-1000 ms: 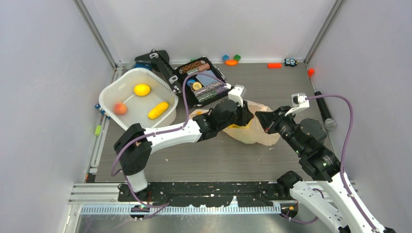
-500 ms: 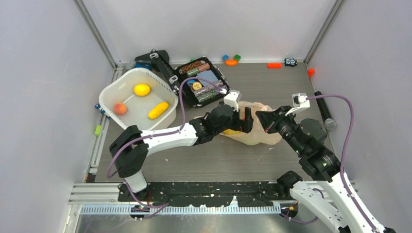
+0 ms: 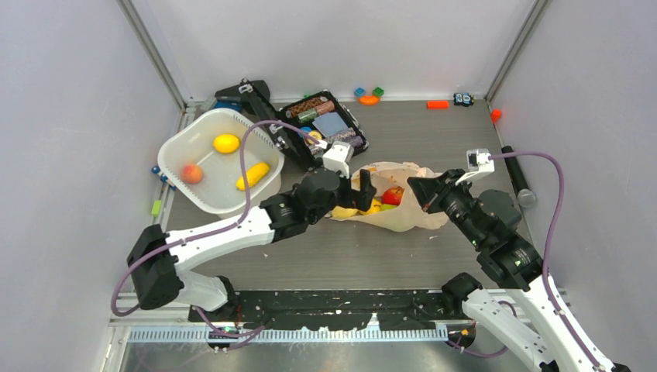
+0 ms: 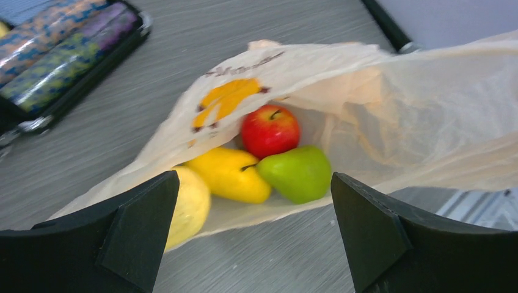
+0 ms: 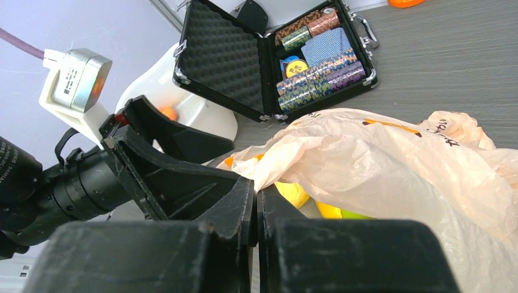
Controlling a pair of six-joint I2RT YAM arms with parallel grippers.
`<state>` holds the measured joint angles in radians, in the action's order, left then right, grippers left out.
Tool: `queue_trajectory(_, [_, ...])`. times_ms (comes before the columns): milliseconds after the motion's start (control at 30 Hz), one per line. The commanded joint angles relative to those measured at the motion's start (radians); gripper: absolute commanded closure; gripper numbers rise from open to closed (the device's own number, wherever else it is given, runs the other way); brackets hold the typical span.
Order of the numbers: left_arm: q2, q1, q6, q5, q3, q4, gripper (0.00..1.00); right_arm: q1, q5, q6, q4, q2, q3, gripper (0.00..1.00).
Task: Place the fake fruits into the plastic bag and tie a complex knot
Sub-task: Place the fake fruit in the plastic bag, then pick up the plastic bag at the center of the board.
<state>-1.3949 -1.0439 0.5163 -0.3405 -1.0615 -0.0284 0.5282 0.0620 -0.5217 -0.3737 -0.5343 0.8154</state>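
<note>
- Left gripper (image 3: 362, 188) now gapes empty, backed out of the plastic bag (image 3: 407, 218): fruit delivered.
- Right gripper (image 3: 419, 191) pinches the bag's rim; fake fruits (image 3: 226, 143) remain in the tub (image 3: 213, 167).

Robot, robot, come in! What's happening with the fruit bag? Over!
Left fingers open, empty, at plastic bag mouth. Right fingers shut on its rim, holding it open. Apple, pear, yellow fruits inside; three fruits in tub. Nothing blocking.

Light: bright, even, diffused from above.
Shadows: soft, faint.
Focus: wrist-view foregrounds are slightly blurred.
</note>
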Motion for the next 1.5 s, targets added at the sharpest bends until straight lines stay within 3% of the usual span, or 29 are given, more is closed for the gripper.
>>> queue_trajectory(0, [0.113, 0.046, 0.037, -0.119, 0.052, 0.207, 0.01, 0.004, 0.009, -0.008, 0.058, 0.009, -0.004, 0.95])
queue_trajectory(367, [0.286, 0.164, 0.165, -0.031, 0.294, 0.291, 0.05, 0.004, -0.005, -0.017, 0.071, -0.002, -0.01, 0.95])
queue_trajectory(600, [0.269, 0.209, 0.21, -0.048, 0.347, 0.28, 0.27, 0.004, -0.01, -0.021, 0.073, -0.005, -0.01, 0.95])
queue_trajectory(1033, [0.089, 0.259, 0.214, -0.05, 0.32, 0.153, 0.48, 0.004, -0.012, -0.019, 0.064, -0.007, -0.003, 0.95])
queue_trajectory(1167, [0.047, 0.259, 0.176, -0.054, 0.309, 0.098, 0.66, 0.005, -0.005, -0.013, 0.059, -0.007, -0.001, 0.95])
queue_trajectory(1300, [0.065, 0.26, 0.082, -0.05, 0.298, 0.035, 1.0, 0.004, 0.001, -0.001, 0.051, -0.011, 0.001, 0.95])
queue_trajectory(1467, [0.266, 0.259, -0.072, 0.038, 0.204, 0.088, 1.0, 0.004, 0.031, 0.074, -0.002, -0.044, 0.075, 0.95])
